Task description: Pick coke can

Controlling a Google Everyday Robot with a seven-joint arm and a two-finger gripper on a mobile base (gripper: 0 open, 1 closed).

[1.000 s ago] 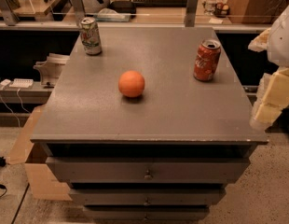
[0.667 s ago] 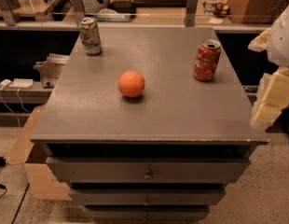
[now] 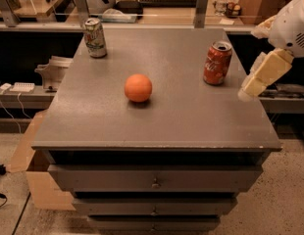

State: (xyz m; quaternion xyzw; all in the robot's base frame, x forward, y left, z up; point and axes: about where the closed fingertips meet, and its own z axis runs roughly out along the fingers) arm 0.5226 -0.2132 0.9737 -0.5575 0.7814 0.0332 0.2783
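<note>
The coke can (image 3: 217,62) is red with white script and a silver top. It stands upright on the right side of the grey cabinet top (image 3: 191,116). My gripper (image 3: 251,88) hangs at the cabinet's right edge, just right of the can and a little nearer the camera, not touching it. It is pale cream and angled down to the left, and the white arm (image 3: 294,21) rises behind it at the upper right.
An orange ball (image 3: 138,87) lies near the middle of the top. A pale white-green can with red markings (image 3: 95,37) stands at the back left corner. Drawers (image 3: 154,180) face the front. A cardboard box (image 3: 34,175) sits on the floor at the left, and cluttered shelves stand behind.
My gripper has moved left and slightly back, closer to the coke can. The can, the ball and the pale can have not moved.
</note>
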